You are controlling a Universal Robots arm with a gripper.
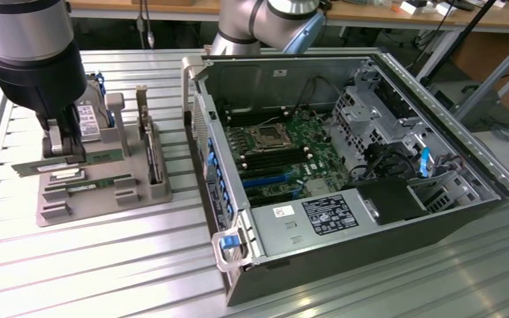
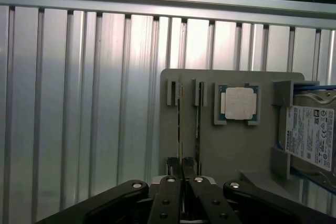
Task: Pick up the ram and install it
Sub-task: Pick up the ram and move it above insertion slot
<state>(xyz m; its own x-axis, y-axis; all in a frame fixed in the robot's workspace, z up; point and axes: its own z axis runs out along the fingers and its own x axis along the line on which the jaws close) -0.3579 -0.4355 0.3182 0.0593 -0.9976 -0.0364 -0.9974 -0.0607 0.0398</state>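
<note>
My gripper [image 1: 64,156] hangs over the grey holder tray [image 1: 104,205] at the exterior view's left and is shut on the ram [image 1: 104,157], a long thin green stick held level, well above the tray. In the wrist view the fingertips [image 2: 170,182] pinch the ram [image 2: 179,129], which shows edge-on as a thin line; the gripper [image 2: 182,181] sits near its middle. A second green stick [image 1: 91,185] lies in the tray beside it [image 2: 198,124]. The open computer case [image 1: 343,218] with its motherboard [image 1: 281,159] lies at the exterior view's right.
The tray also carries a square silver processor chip [image 2: 238,103], a hard drive [image 2: 312,135] and an upright card [image 1: 153,156]. The case wall [image 1: 203,132] stands close to the tray. Everything rests on a ribbed aluminium table [image 1: 104,265]. The arm's base [image 1: 264,26] is behind the case.
</note>
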